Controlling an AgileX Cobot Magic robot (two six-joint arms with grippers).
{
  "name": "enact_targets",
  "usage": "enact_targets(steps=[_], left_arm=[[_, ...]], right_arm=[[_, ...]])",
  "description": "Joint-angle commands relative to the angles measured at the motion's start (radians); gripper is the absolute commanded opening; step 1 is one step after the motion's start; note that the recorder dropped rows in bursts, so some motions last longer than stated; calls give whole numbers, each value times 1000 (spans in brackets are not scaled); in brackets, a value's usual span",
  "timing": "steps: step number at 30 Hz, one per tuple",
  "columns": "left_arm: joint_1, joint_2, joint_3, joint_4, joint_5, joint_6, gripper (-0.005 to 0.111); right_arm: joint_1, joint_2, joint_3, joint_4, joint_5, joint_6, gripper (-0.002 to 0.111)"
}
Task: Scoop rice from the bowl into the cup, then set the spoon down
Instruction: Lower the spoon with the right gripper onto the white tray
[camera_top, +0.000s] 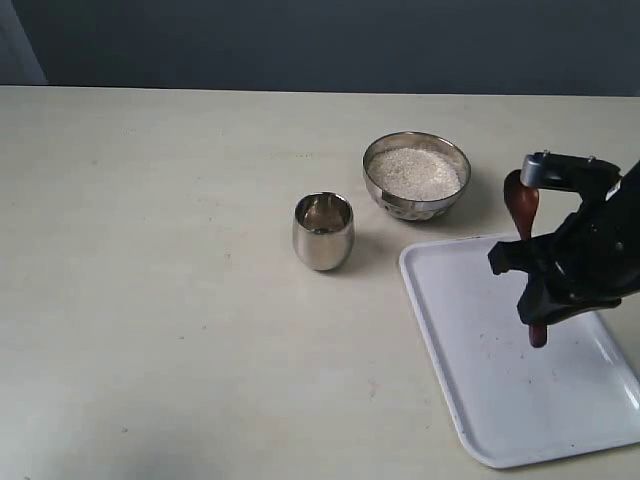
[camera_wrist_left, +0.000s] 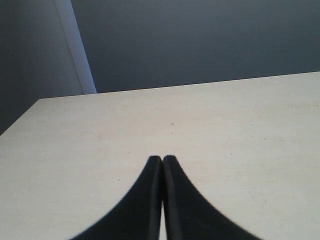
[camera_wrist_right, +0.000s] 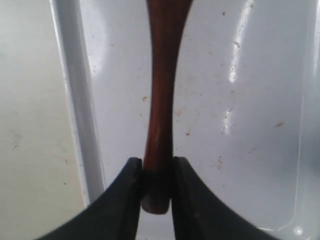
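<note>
- On the right side of the pale table (camera_top: 180, 300), the right gripper (camera_top: 537, 300) hangs over a white tray (camera_top: 470, 400), its black jaws clamped on the spoon (camera_top: 521, 205).
- From the right wrist camera, the two fingers (camera_wrist_right: 127, 200) pinch the slim reddish-brown handle close to its butt end. That end pokes out just past the fingertips, and the rest of the handle runs away from them above the tray's speckled floor.
- From the exterior camera, the spoon is held closer to level, with its oval head to the back and its butt end to the front over the tray. That end hangs clear of the tray.
- The spoon's head is raised near the right of the bowl (camera_top: 415, 208) and apart from it. Whether any grains lie in the head cannot be told.
- The bowl, round and shiny, sits on the table just beyond the tray's far left corner without touching it.
- The rice (camera_top: 414, 172) lies inside the bowl as a fine white heap that covers the whole of its floor.
- The cup (camera_top: 323, 231) stands upright on the table, left of the bowl and nearer the camera, near it but apart. It is also clear of the tray's left edge.
- The cup's inside shows mostly reflections, so whether it holds any rice cannot be told.
- The left gripper (camera_wrist_left: 162, 165) is over bare table, its two dark jaws pressed flat together with nothing between them.
- Beyond the table's far edge in that wrist view stands a dark wall (camera_wrist_left: 200, 40).
</note>
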Motion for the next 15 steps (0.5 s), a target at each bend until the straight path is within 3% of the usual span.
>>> enact_targets(steps=[1, 15], left_arm=[[0, -5, -3, 3, -3, -3, 0], [0, -5, -3, 3, -7, -3, 0]], right_arm=[[-6, 27, 4, 15, -12, -10, -1], [-6, 42, 4, 16, 8, -12, -1]])
